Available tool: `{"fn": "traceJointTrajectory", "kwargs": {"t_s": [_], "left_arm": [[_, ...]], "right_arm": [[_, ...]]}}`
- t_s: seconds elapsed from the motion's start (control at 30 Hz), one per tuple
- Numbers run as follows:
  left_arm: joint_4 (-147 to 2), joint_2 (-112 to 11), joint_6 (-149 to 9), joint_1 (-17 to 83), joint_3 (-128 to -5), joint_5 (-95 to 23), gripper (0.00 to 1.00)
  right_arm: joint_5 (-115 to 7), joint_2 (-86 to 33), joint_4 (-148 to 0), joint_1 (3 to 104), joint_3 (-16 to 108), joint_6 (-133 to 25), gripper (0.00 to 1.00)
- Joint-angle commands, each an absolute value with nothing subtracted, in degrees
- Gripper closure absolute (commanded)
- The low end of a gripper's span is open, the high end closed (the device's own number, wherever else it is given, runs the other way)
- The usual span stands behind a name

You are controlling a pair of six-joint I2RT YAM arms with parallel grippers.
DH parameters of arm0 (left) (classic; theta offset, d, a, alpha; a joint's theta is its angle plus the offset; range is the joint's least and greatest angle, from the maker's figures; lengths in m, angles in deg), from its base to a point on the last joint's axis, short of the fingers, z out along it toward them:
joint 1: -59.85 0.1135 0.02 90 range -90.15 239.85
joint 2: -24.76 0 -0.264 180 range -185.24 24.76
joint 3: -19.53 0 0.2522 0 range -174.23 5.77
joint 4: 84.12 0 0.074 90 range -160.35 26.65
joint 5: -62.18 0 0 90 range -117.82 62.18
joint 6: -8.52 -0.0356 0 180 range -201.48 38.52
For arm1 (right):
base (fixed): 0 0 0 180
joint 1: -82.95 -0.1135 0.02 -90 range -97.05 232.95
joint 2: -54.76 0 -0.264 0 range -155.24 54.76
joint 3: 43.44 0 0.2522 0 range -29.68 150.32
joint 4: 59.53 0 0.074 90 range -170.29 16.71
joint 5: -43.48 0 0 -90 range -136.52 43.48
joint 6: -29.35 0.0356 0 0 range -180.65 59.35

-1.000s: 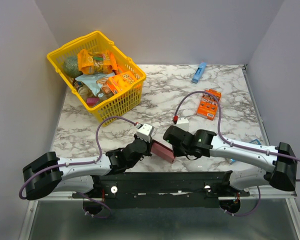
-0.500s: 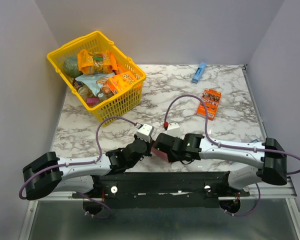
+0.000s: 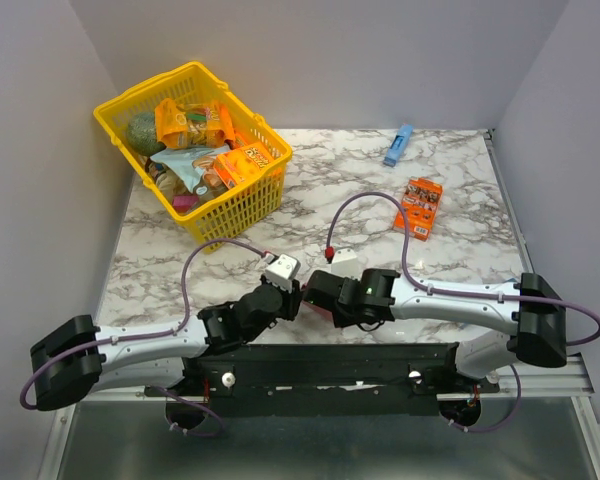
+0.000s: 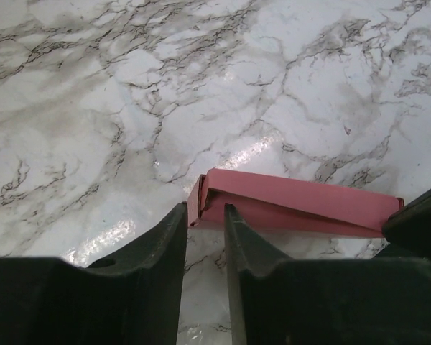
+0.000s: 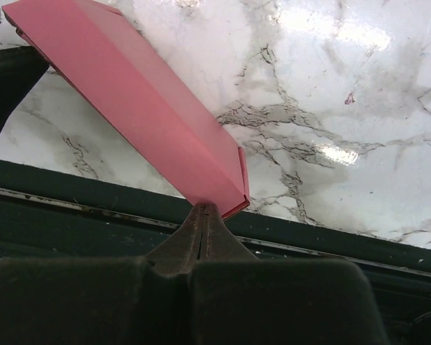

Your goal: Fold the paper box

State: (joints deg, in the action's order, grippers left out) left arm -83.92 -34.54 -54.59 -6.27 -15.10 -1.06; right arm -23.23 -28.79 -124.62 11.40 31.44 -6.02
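Left claw (image 4: 204,213) parted; right claw (image 5: 203,210) pinching paper box (image 5: 144,100).

Overhead camera, high beyond the near edge, faces down and forward over the whole marble table (image 3: 320,190) to its far edge. Each wrist camera hangs close above the table's near edge, looking past the left gripper (image 4: 205,210) or right gripper (image 5: 203,210). Both wrist views share the paper box (image 4: 294,208).
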Motion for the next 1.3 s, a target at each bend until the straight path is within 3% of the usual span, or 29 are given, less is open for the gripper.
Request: {"fn": "traceJointTrajectory", "kwargs": {"t_s": [0.0,0.23,0.37,0.57,0.8,1.2,1.27], "left_arm": [[-81.87,-29.82,-55.99,-6.59,-12.26,-2.60,0.59],[-79.41,-23.50,-53.10,-6.33,-11.02,-2.51,0.56],[-77.91,-20.85,-48.71,-3.35,-12.60,-3.47,0.49],[-81.33,-22.87,-39.49,8.16,-14.45,-17.88,0.39],[-83.89,-27.61,-37.72,9.93,-16.29,-22.90,0.30],[-87.93,-35.61,-36.40,10.20,-16.12,-23.96,0.30],[-88.63,-36.49,-36.22,10.28,-15.86,-24.22,0.35]], "right_arm": [[-24.63,-31.99,-128.40,11.15,29.12,-3.61,0.98],[-24.55,-32.25,-128.39,11.06,29.56,-3.61,0.98],[-24.55,-32.08,-128.48,11.06,29.38,-3.26,0.98],[-24.37,-31.81,-128.22,11.06,29.21,-3.26,0.98],[-24.37,-31.55,-127.78,11.06,29.03,-3.26,0.98],[-24.37,-31.02,-127.69,11.06,28.85,-3.17,0.98],[-24.37,-31.02,-127.60,11.06,28.77,-3.08,0.98]]}}
